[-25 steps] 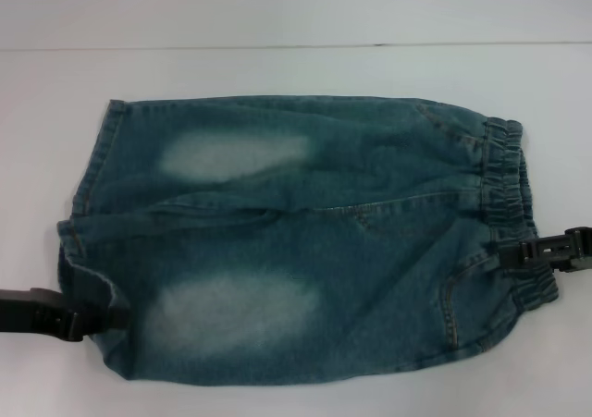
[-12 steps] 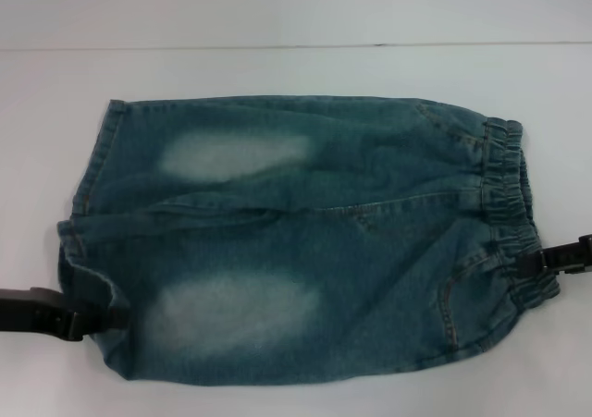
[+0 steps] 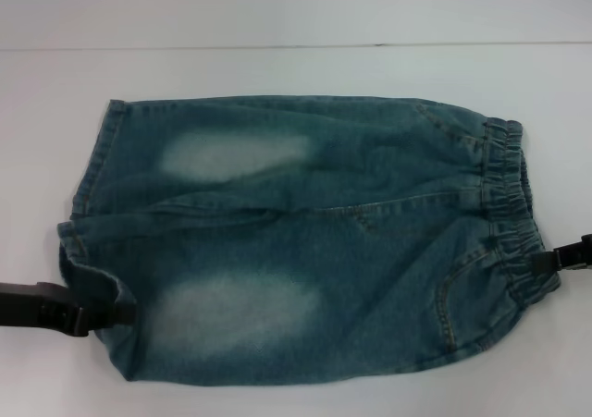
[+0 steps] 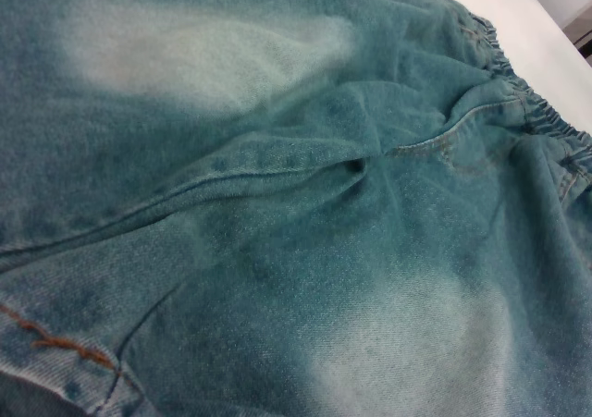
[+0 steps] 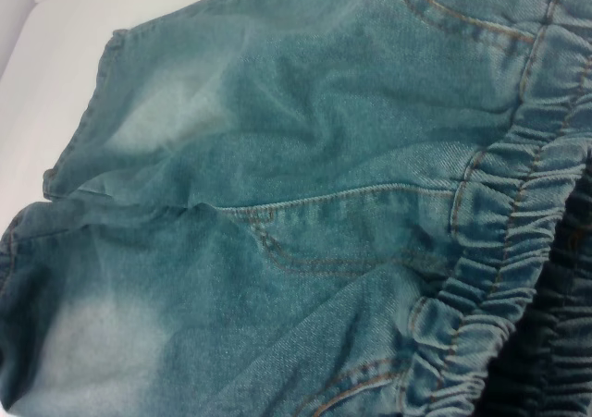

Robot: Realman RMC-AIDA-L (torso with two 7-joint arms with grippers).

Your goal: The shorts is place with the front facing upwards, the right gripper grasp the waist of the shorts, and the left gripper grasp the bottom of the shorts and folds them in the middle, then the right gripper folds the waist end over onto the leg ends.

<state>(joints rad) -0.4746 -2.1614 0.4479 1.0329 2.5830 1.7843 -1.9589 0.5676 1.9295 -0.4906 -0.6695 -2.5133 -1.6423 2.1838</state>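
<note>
Faded blue denim shorts (image 3: 305,241) lie flat on the white table with the front up. The elastic waist (image 3: 507,195) points right and the leg ends (image 3: 85,204) point left. My left gripper (image 3: 116,313) reaches in from the left and meets the hem of the near leg. At the right edge of the head view, my right gripper (image 3: 566,255) touches the outer edge of the waist on its near half. The left wrist view is filled by shorts fabric (image 4: 305,204) with the stitched hem (image 4: 55,343) close by. The right wrist view shows the gathered waist (image 5: 518,251).
The white table (image 3: 296,75) stretches beyond the shorts to a far edge, with a pale wall behind it. A narrow strip of table shows in front of the shorts.
My right gripper has drawn back to the right, from over the waist to its outer edge. The left gripper has crept slightly further onto the leg hem. The shorts have barely shifted.
</note>
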